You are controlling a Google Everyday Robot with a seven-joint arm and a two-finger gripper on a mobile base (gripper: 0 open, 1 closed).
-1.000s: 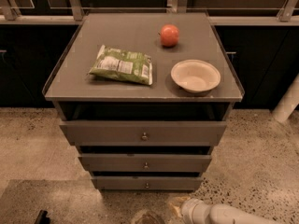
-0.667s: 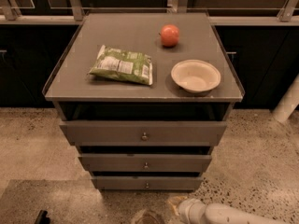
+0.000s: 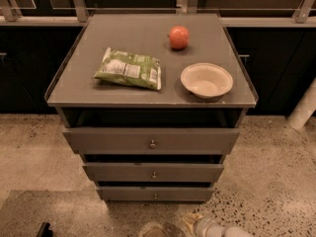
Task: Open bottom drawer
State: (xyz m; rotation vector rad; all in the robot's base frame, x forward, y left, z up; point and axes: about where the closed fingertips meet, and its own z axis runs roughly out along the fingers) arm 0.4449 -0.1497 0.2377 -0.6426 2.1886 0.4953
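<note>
1. Down at the foot of the grey cabinet: the bottom drawer (image 3: pixel 155 193), slimmest of the three fronts, with a small round metal knob (image 3: pixel 155 196) at its centre. Set just above the floor, with a thin dark gap along its upper edge.
2. Directly above, across that dark gap: the middle drawer (image 3: pixel 153 172), somewhat taller and wider, its front standing a little forward of the one below.
3. Above again: the top drawer (image 3: pixel 150 140), tallest and widest front, standing furthest forward, with a deep dark opening between it and the underside of the counter.
4. Below and slightly right of the bottom drawer, at the lower edge of view: the tool (image 3: pixel 193 222), a yellowish tip on a white arm (image 3: pixel 222 230) that runs off the lower right edge. Near the drawer front but apart from it, touching neither panel nor knob. Open or closed: cannot tell.
5. On the counter (image 3: pixel 138 38), a grey top with a low raised rim:
   - a green snack bag (image 3: pixel 129 69) lying flat, left of centre;
   - a pale bowl (image 3: pixel 206 80) upright near the front right corner;
   - a red apple (image 3: pixel 179 37) further back, behind the bowl and apart from it.
6. Around the cabinet: speckled stone floor (image 3: pixel 276 181), dark cabinets (image 3: pixel 281 73) behind, and a white pipe (image 3: pixel 303 107) leaning at the far right.
</note>
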